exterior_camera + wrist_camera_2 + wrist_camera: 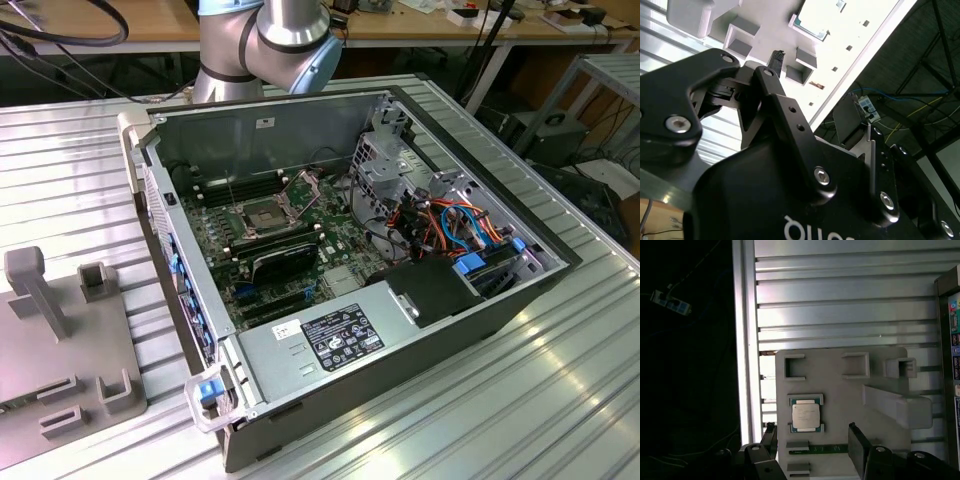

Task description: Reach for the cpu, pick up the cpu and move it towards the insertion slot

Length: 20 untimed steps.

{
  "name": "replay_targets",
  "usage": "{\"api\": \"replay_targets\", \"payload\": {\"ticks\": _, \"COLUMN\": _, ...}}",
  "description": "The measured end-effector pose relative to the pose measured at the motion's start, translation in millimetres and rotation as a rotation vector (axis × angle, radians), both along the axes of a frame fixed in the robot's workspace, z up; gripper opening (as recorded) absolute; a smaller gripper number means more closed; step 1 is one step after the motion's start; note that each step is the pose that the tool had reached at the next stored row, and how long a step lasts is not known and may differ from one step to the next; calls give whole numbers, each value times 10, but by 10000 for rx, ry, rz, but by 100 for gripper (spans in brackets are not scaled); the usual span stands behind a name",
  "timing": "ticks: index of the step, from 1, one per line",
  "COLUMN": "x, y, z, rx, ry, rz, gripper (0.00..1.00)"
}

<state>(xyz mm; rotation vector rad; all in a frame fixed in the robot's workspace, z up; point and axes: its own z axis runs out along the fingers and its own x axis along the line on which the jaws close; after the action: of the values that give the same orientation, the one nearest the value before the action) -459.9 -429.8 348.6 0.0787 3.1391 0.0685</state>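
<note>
cpu [806, 416] lies flat, metal face up, on the grey plate [840, 400], seated between two small brackets [806, 399]; in the second wrist view its corner [812, 24] shows on the same plate. Nothing is touching it. A thin green memory stick [829, 447] lies on the plate just beside it.

hand [812, 432] is wide apart and holds nothing. Its two black fingers [857, 445] stand either side of the cpu's line, clear of the chip.

The plate sits on the ribbed metal surface [840, 305], beside the open computer case [260, 125]. The socket [262, 215] is inside the case on the board, frame lifted, well apart from the plate [50, 350]. The arm [270, 40] shows behind the case in the exterior view.
</note>
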Motion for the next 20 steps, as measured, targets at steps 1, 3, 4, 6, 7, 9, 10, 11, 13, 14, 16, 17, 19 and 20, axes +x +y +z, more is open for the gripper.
{"api": "replay_targets", "payload": {"ticks": 1, "x": 0, "y": 0, "z": -1, "rx": 0, "ry": 0, "rz": 0, "gripper": 67}}
{"api": "replay_targets", "payload": {"ticks": 3, "x": 0, "y": -3, "z": -18, "rx": 2, "ry": -13, "rz": 0, "gripper": 67}}
{"api": "replay_targets", "payload": {"ticks": 4, "x": 0, "y": -18, "z": -27, "rx": 0, "ry": -12, "rz": 4, "gripper": 67}}
{"api": "replay_targets", "payload": {"ticks": 6, "x": -3, "y": -62, "z": -52, "rx": 0, "ry": -13, "rz": 14, "gripper": 67}}
{"api": "replay_targets", "payload": {"ticks": 7, "x": -3, "y": -78, "z": -65, "rx": 0, "ry": -13, "rz": 22, "gripper": 67}}
{"api": "replay_targets", "payload": {"ticks": 9, "x": -4, "y": -98, "z": -93, "rx": 1, "ry": -15, "rz": 33, "gripper": 67}}
{"api": "replay_targets", "payload": {"ticks": 10, "x": -5, "y": -101, "z": -102, "rx": 0, "ry": -13, "rz": 33, "gripper": 67}}
{"api": "replay_targets", "payload": {"ticks": 11, "x": -5, "y": -102, "z": -103, "rx": -1, "ry": -13, "rz": 32, "gripper": 67}}
{"api": "replay_targets", "payload": {"ticks": 13, "x": -4, "y": -106, "z": -104, "rx": 0, "ry": -14, "rz": 34, "gripper": 67}}
{"api": "replay_targets", "payload": {"ticks": 14, "x": -4, "y": -108, "z": -105, "rx": 0, "ry": -14, "rz": 34, "gripper": 67}}
{"api": "replay_targets", "payload": {"ticks": 16, "x": -4, "y": -108, "z": -105, "rx": 1, "ry": -14, "rz": 34, "gripper": 67}}
{"api": "replay_targets", "payload": {"ticks": 17, "x": -4, "y": -108, "z": -105, "rx": 0, "ry": -14, "rz": 34, "gripper": 67}}
{"api": "replay_targets", "payload": {"ticks": 19, "x": -4, "y": -108, "z": -105, "rx": 0, "ry": -13, "rz": 34, "gripper": 67}}
{"api": "replay_targets", "payload": {"ticks": 20, "x": -4, "y": -108, "z": -105, "rx": -1, "ry": -13, "rz": 34, "gripper": 67}}
